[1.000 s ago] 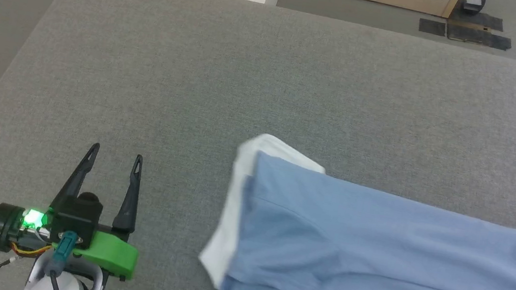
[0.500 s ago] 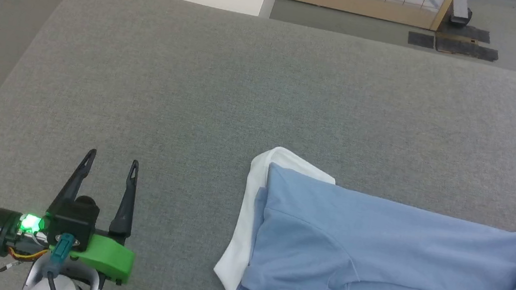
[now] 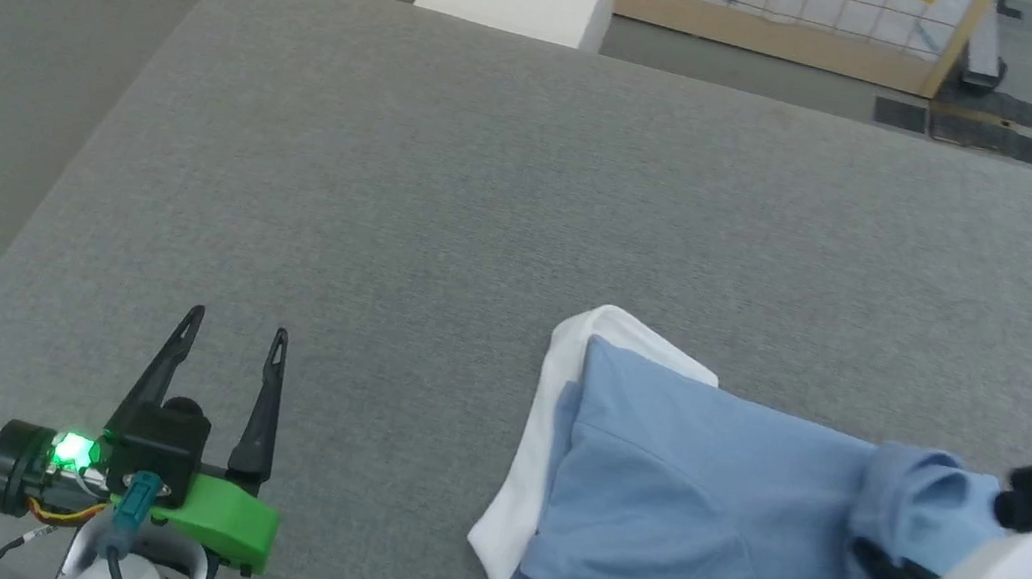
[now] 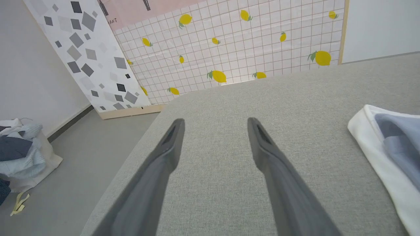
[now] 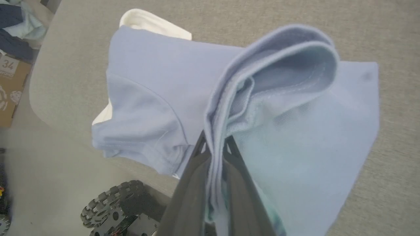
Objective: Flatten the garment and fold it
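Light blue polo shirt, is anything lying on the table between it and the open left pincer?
Nothing visible does. Bare grey fabric tabletop lies between the left pincer and the white collar of the light blue polo shirt.

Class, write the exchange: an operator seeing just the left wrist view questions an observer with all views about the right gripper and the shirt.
Operator: Is the right gripper holding anything?
Observer: Yes, the right gripper is shut on a bunched edge of the garment.
Operator: Is the whole garment lifted?
Observer: No; only that pinched end is raised, while the half by the collar lies flat on the table.
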`<state>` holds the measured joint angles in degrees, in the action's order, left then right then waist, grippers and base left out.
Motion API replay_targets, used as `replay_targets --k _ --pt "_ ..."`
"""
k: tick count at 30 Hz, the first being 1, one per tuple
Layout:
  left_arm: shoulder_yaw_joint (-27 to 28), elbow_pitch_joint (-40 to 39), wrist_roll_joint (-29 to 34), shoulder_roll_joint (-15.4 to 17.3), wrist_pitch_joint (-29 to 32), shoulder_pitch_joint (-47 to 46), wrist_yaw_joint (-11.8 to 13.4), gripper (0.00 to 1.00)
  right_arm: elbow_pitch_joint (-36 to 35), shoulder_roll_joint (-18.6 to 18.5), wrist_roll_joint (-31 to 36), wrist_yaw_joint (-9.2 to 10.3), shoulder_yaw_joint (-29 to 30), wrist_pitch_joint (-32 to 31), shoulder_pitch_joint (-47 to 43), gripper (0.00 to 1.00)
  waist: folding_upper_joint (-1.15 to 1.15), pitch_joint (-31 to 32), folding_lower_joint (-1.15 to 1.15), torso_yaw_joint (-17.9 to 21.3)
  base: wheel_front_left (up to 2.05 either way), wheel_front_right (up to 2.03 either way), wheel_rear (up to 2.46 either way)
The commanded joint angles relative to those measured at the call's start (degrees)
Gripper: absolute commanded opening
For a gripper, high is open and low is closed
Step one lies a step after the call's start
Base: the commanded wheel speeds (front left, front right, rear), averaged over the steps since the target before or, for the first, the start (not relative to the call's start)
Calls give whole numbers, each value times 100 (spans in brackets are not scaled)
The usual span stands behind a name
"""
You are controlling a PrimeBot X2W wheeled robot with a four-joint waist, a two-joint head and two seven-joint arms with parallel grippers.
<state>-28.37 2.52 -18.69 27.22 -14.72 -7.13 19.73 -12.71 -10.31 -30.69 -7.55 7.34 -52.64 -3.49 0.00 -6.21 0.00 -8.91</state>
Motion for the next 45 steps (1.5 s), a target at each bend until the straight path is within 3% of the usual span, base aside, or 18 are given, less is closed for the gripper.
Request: replay_targets --k 1,9,21,23,24,28,36,38,40,45 --pt "7 12 82 -36 -28 18 -5 100 -119 141 -55 6 -124 -125 131 0 0 -28 0 -158 0 0 0" --pt "2 53 155 -154 -28 -95 -25 100 -183 695 -136 6 -648 -657 682 0 0 -170 0 -535 0 0 0" --pt "-13 133 333 -372 -28 -255 -105 100 999 742 62 6 -1110 -222 1401 0 0 -417 0 -1018 0 0 0" --pt "1 148 355 -388 -28 -240 -117 100 1140 742 -8 6 -1194 -119 1458 49 0 -435 0 -1044 0 0 0" --pt "8 153 364 -395 -28 -235 -122 100 1186 742 -79 6 -1253 -93 1476 100 0 -441 0 -1053 0 0 0" --pt "55 173 392 -422 -28 -212 -142 100 1368 742 -401 6 -1341 33 1550 100 0 -439 0 -1048 0 0 0" --pt "101 238 396 -459 -28 -191 -225 100 1265 705 -77 6 -1355 487 1942 100 0 -271 0 -796 0 0 0" --pt "124 257 377 -446 -28 -170 -252 100 1148 446 63 6 -1488 744 2087 100 0 -200 0 -679 0 0 0" --pt "299 253 115 -509 -28 -68 -265 100 972 -714 293 6 -2018 1873 2443 100 0 -28 0 -335 0 0 0" --pt "397 178 -5 -458 -14 -47 -289 100 1085 -1622 443 6 -2042 3266 2565 100 0 35 0 -16 0 0 0"
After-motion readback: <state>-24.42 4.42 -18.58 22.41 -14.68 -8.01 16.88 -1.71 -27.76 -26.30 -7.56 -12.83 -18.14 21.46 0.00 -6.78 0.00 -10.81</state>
